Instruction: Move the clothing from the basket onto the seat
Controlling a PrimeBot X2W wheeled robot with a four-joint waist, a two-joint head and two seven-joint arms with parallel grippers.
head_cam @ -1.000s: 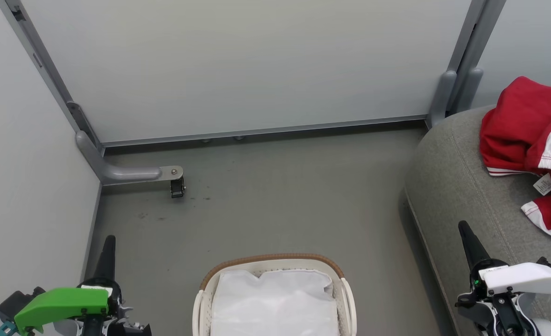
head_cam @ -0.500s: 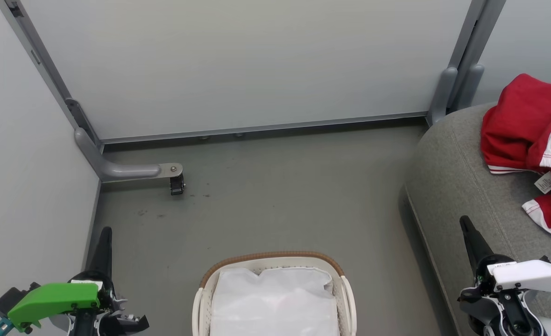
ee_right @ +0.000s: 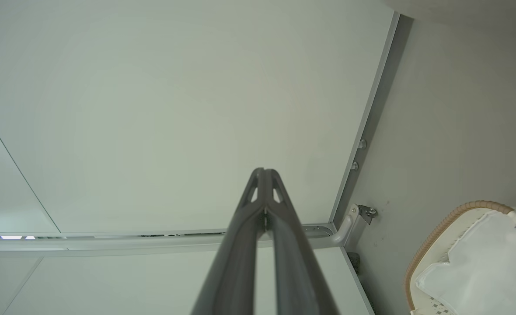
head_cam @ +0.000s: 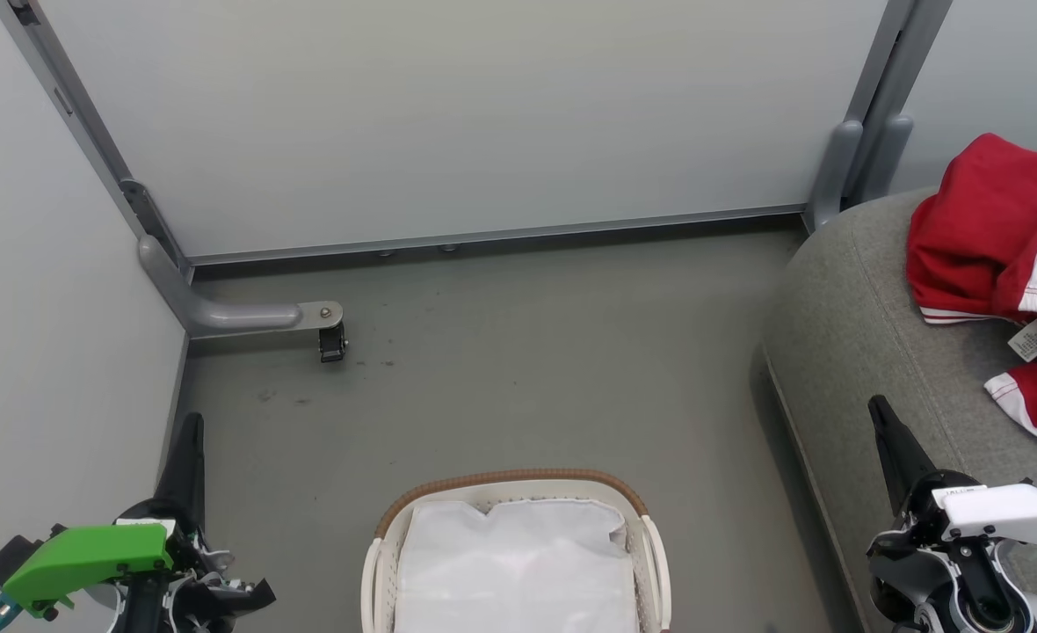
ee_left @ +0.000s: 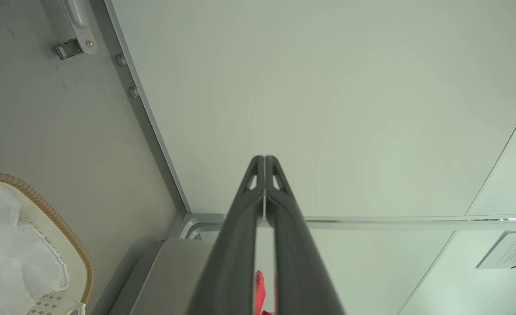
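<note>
We see the red clothing (head_cam: 993, 220) lying on the grey seat (head_cam: 861, 352) to our right, well apart from the basket (head_cam: 510, 479), where a white cloth (head_cam: 518, 563) lies. Our left pincer (head_cam: 191, 431) and right pincer (head_cam: 883, 422) are both empty, fingers pressed together.

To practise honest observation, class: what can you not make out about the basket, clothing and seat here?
Head view: anything under the white cloth in the basket, hidden by that cloth.
Head view: the basket's near end, cut off by the bottom edge.
Head view: the clothing and seat, cut off by the right edge.
Head view: print on the white tag, too small.
</note>
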